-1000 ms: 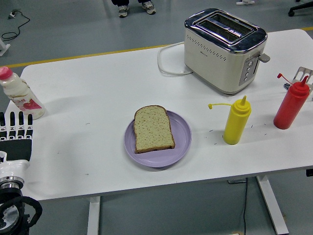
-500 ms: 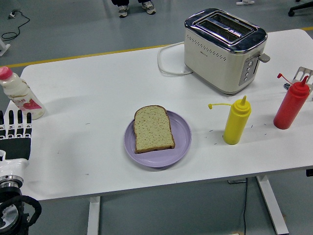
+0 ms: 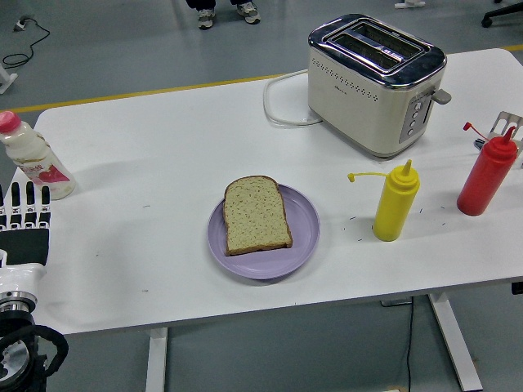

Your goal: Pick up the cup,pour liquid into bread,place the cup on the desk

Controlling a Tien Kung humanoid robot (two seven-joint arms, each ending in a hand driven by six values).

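Observation:
A slice of bread (image 3: 257, 214) lies on a purple plate (image 3: 301, 242) near the table's middle front. A yellow squeeze bottle (image 3: 395, 203) stands upright to the plate's right, and a red squeeze bottle (image 3: 488, 174) stands further right. No cup shows. My left hand (image 3: 26, 219) lies flat at the table's left edge, fingers straight and spread, holding nothing, just in front of a milk bottle (image 3: 31, 158) with a pink cap. My right hand is out of view.
A cream and chrome toaster (image 3: 374, 82) stands at the back right, its white cord (image 3: 282, 102) looping to its left. A metal object (image 3: 504, 126) pokes in at the right edge behind the red bottle. A person's feet show at the top.
My left hand has slid slightly left and up in the picture. Nothing else has moved.

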